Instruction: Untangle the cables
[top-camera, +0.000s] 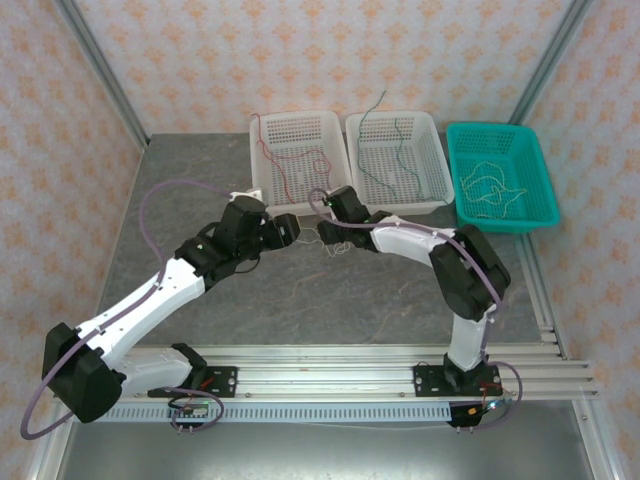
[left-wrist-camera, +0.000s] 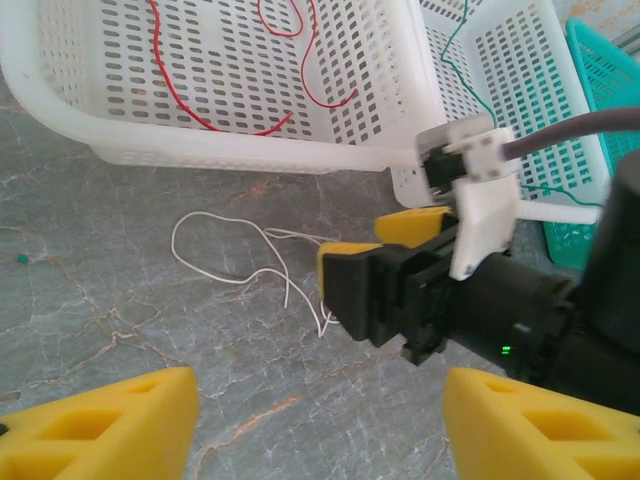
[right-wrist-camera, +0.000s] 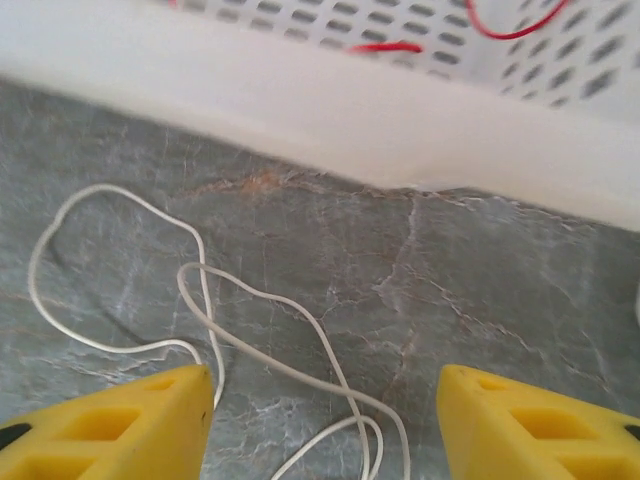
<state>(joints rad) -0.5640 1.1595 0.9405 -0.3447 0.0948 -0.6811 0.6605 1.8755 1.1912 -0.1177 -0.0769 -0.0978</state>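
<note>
Table (top-camera: 330, 300) first, since it's the biggest thing here. It's grey and marbled, with three baskets lined up along the far edge. The left white basket (top-camera: 262, 150) holds a red cable (left-wrist-camera: 250, 133), the middle white basket (top-camera: 400, 207) has a green one (top-camera: 397, 150), and the teal basket (top-camera: 545, 180) has a pale, thin cable (top-camera: 490, 190) bunched up inside. So most of the sorting looks done already, going by how things lie.

Both arms reach in toward the middle of the table, just in front of the left white basket, heads nearly meeting. The left gripper (left-wrist-camera: 320, 385) has its yellow fingers spread wide with nothing between them. The right gripper (right-wrist-camera: 320, 385) is the same, wide apart and holding nothing, and it hangs low right over the last loose item.

That's the white cable (right-wrist-camera: 205, 300), lying on the table near the basket's front wall in a few sloppy loops that cross each other.

Looks like the robot is on the pick-up step for this last cable. The next move probably calls for the right gripper to drop down and pinch one single strand, not a crossing point, or the loops will just get dragged along together. The left gripper is close enough to grab another part and pull the loops open. Thin cable flat on stone is easy to miss.
</note>
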